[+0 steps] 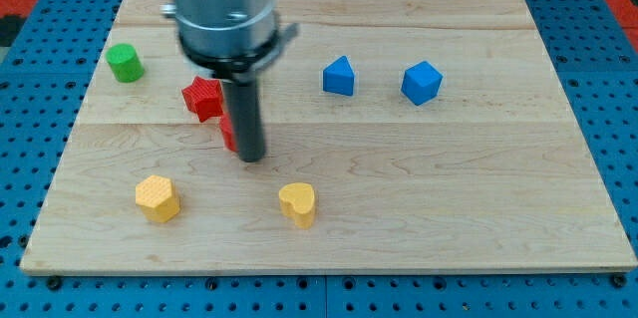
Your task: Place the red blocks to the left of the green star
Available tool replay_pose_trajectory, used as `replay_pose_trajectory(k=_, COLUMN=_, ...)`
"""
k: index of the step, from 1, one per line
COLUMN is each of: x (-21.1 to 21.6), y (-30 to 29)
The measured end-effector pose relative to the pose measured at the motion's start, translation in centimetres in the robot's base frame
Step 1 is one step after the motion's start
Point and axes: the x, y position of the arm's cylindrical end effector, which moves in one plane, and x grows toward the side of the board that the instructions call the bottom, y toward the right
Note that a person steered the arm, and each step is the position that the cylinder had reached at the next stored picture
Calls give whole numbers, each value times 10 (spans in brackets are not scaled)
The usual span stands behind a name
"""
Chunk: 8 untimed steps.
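Observation:
A red star-shaped block (202, 97) lies at the board's upper left. A second red block (227, 131), its shape mostly hidden, sits just below and right of it, behind my rod. My tip (251, 158) moves low over the board touching or right beside this second red block's right side. A green block (125, 63), round-looking with its shape unclear, sits near the view's left edge, left of and above the red star.
Two blue blocks lie at the upper right: a triangular blue block (339, 76) and a blue cube (421, 83). A yellow hexagon (158, 198) and a yellow heart (297, 203) lie near the view's bottom. The wooden board (449, 178) sits on a blue pegboard.

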Motion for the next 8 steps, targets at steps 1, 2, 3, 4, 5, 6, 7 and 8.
replay_pose_trajectory(k=1, x=-30, y=-44)
replay_pose_trajectory(k=2, x=-51, y=-57)
replay_pose_trajectory(k=3, x=-18, y=-50)
replay_pose_trajectory(k=4, x=-14, y=-6)
replay_pose_trajectory(k=5, x=-42, y=-2)
replay_pose_trajectory(k=6, x=-72, y=-29)
replay_pose_trajectory(k=7, x=-71, y=-52)
replay_pose_trajectory(k=8, x=-13, y=-48)
